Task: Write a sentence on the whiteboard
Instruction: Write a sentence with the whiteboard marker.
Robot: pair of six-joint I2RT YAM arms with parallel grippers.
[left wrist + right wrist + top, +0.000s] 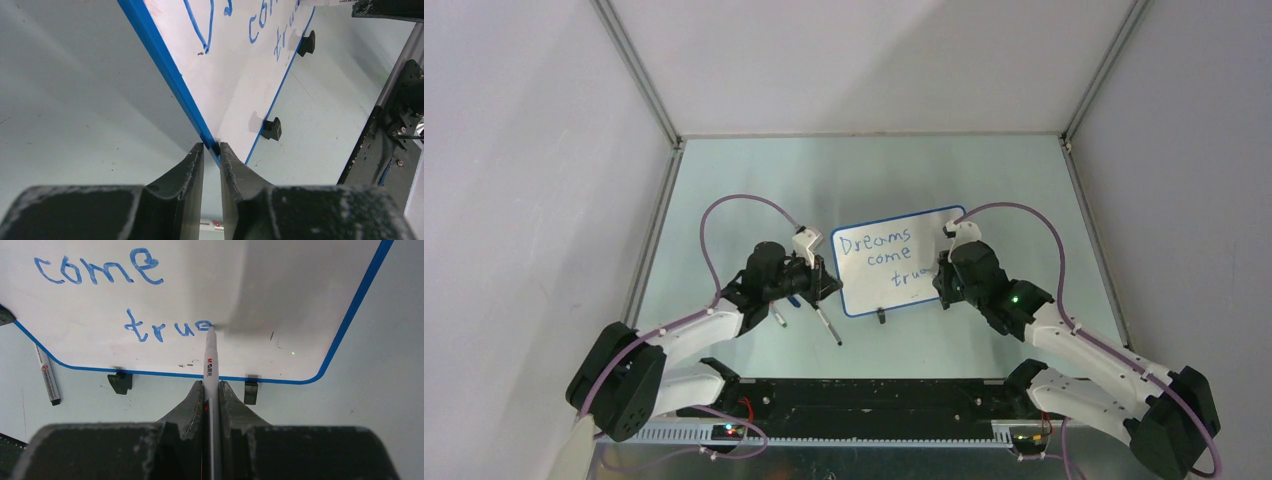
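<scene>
Left gripper (211,150) pinches the whiteboard (225,75) by its rim; right gripper (212,387) clamps a marker (210,360), tip seemingly touching the sentence (160,330)

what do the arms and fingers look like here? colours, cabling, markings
Both arms: white link shells, black joint housings. A purple cable loops along each to a white wrist camera mount. Green LED lit on the right arm. The fingers are black, tapered, edges scuffed whitish.

Spare marker (47,376) lying on pale green table (390,365).
</scene>
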